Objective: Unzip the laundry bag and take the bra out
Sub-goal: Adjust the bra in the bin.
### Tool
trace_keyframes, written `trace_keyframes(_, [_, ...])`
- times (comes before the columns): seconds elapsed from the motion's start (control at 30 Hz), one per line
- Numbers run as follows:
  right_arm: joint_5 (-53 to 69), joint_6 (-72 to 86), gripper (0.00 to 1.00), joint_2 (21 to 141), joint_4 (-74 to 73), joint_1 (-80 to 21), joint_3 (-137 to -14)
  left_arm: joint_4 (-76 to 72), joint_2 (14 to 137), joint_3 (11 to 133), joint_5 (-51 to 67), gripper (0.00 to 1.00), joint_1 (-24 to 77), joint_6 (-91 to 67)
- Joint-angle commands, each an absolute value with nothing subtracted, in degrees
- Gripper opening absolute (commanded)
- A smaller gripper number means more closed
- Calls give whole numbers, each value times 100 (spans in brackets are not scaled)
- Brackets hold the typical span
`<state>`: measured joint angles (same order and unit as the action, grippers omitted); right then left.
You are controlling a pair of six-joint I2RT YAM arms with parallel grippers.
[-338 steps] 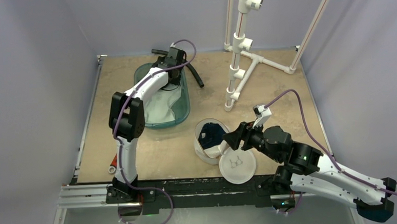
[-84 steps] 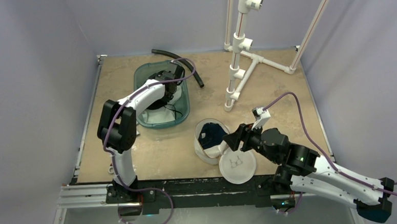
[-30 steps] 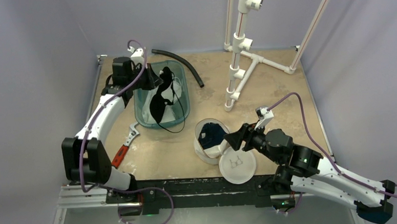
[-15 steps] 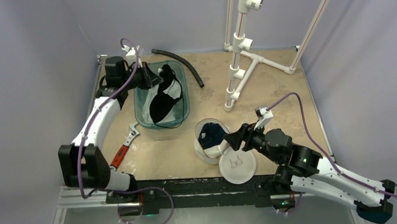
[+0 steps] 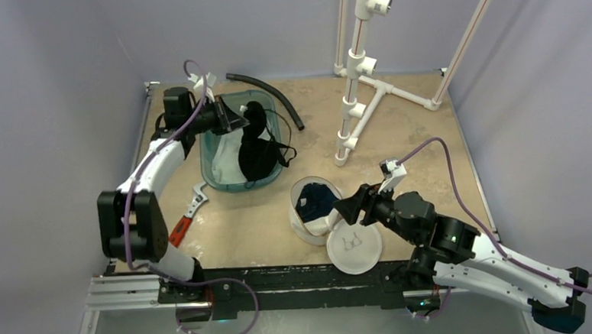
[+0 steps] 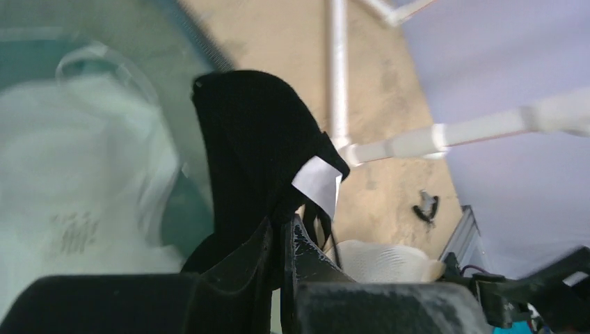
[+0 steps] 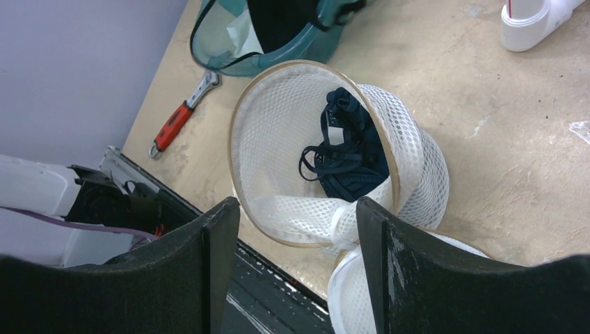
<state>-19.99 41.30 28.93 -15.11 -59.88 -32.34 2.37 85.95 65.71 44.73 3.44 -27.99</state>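
The laundry bag [image 5: 314,208] stands unzipped near the table's front, its white mesh mouth [image 7: 278,153] gaping. Its round lid [image 5: 354,248] lies flat beside it. A dark navy bra [image 7: 351,156] lies inside the bag. My right gripper [image 5: 341,209] hovers open just over the bag's near rim, with nothing between its fingers [image 7: 296,205]. My left gripper [image 5: 238,118] is shut on a black bra [image 5: 258,150], which hangs over the teal tub [image 5: 221,182]. In the left wrist view its black cup and white label [image 6: 257,153] rise from the closed jaws [image 6: 285,223].
White cloth [image 6: 69,174] lies in the tub. A red-handled wrench [image 5: 185,219] lies left of the bag, near the left arm. A black hose [image 5: 270,96] curves behind the tub. A white PVC rack [image 5: 357,79] stands at the back right.
My left gripper has risen and turned, and the black bra now hangs over the tub. The right arm and the bag have not moved.
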Motion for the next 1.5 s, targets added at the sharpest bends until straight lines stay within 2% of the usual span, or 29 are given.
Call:
trace_keyframes(0.0, [-2113, 4053, 66, 2771, -1412, -5983, -3341, 779, 9369, 6856, 4061, 0, 237, -2280])
trace_keyframes(0.2, [-2127, 4081, 66, 2640, -1441, -5985, -3349, 1442, 9954, 7346, 3294, 0, 229, -1685])
trace_keyframes(0.43, [-2145, 4092, 66, 2611, -1452, -6006, -3340, 1290, 9849, 7073, 1856, 0, 227, -1508])
trace_keyframes(0.87, [-2194, 4140, 65, 2785, -1470, -6045, -3334, 744, 10100, 7414, 1081, 0, 229, -1736])
trace_keyframes(0.93, [-2218, 4163, 65, 2817, -1491, -6047, -3331, 903, 10280, 7630, 943, 15, 229, -1714])
trace_keyframes(1.0, [-2238, 4173, 65, 2821, -1502, -6051, -3332, 1103, 10400, 7815, 799, 34, 231, -1722])
trace_keyframes(1.17, [-2268, 4202, 66, 2914, -1530, -6056, -3347, 1004, 9855, 7674, 367, 59, 237, -1967])
trace_keyframes(1.23, [-2268, 4219, 66, 2964, -1523, -6047, -3339, 1000, 9470, 7563, 147, 62, 238, -2098])
trace_keyframes(1.47, [-2198, 4198, 66, 3022, -1462, -6047, -3270, 1362, 8198, 6560, -301, 63, 353, -3659])
